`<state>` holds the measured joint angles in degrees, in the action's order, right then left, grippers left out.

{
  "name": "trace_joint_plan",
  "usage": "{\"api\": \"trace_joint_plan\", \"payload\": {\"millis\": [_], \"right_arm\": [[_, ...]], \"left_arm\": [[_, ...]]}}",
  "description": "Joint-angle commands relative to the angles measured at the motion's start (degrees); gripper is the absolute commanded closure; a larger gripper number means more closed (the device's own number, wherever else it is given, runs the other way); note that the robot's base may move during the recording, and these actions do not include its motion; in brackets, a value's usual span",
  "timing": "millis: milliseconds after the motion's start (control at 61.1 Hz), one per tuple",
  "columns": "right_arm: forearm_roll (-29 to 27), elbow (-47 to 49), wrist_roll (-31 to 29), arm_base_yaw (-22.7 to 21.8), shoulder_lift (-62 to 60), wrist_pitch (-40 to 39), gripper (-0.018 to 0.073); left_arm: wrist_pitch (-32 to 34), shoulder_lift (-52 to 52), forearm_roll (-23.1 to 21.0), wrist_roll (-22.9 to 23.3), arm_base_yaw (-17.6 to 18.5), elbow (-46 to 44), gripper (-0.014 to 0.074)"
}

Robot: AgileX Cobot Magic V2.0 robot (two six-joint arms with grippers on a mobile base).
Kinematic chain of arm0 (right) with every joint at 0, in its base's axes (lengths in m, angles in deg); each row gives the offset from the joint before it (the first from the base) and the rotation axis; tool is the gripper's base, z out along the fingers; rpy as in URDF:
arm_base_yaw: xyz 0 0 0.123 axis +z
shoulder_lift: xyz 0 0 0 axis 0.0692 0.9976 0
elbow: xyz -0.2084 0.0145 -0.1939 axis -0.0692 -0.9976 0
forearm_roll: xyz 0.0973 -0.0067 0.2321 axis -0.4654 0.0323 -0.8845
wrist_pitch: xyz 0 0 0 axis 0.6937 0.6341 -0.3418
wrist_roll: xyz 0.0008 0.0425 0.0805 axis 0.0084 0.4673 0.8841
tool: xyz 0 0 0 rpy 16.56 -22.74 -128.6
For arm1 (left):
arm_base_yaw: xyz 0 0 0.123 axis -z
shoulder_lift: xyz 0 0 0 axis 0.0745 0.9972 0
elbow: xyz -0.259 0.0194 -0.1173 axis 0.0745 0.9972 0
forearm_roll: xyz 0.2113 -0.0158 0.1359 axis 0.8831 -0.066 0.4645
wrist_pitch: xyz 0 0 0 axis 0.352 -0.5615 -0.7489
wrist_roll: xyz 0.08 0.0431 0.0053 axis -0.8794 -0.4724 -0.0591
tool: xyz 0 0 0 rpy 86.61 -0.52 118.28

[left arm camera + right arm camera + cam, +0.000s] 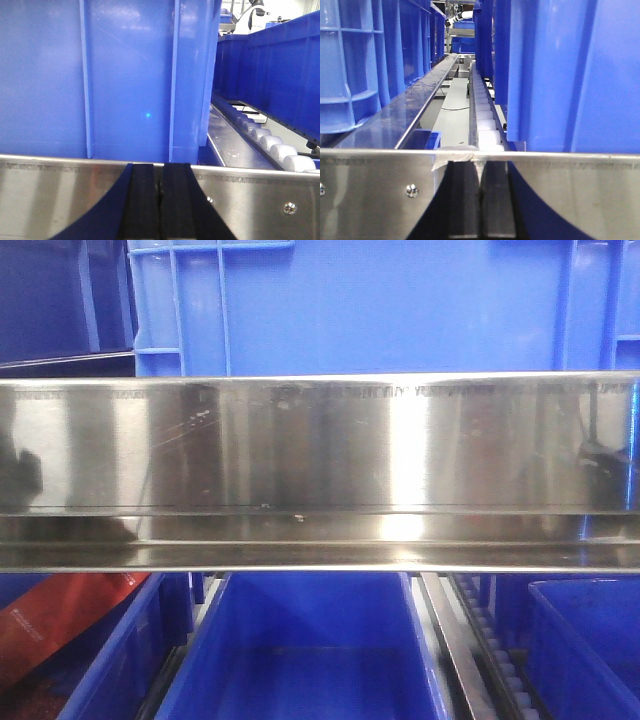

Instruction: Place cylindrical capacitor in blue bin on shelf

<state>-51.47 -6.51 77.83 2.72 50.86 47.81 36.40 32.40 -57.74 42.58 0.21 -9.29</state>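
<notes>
Steel fills the middle of your front view: the shelf's wide brushed rail (320, 470) runs edge to edge, with faint stamped lettering along its top edge, too blurred to read. Above it sits a ribbed blue crate (350, 305); below it, at bottom centre, an open blue bin (305, 650) shows its interior, with another bin (585, 640) at lower right and a roller track (490, 640) between them. Something red (55, 615) lies at lower left. No arm or gripper appears here.

In your left wrist view, the left gripper (160, 205) sits at bottom centre, its two black fingers (142, 205) pressed together with only a thin seam between them and nothing seen in it. A blue bin wall (100, 75) fills the frame behind the rail, with a tiny bright dot on it; white rollers (272, 145) run off to the right.

In your right wrist view, the right gripper (480, 205) also has its dark fingers (495, 205) together at bottom centre, a pale scrap at the rail's seam above them. You look down a lane of rollers (485, 107) between blue bins.

You will not find the cylindrical capacitor in any view.
</notes>
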Motion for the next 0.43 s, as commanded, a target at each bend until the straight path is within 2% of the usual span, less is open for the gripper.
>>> {"api": "trace_joint_plan", "payload": {"millis": [0, 409], "right_arm": [[0.44, -0.04, 0.14, -0.34, -0.22, -1.32, 0.0721], [0.44, -0.04, 0.14, -0.34, -0.22, -1.32, 0.0721]], "left_arm": [[1.17, -0.31, 0.00, 0.24, -0.10, -0.12, 0.0708], [1.17, -0.31, 0.00, 0.24, -0.10, -0.12, 0.0708]]}}
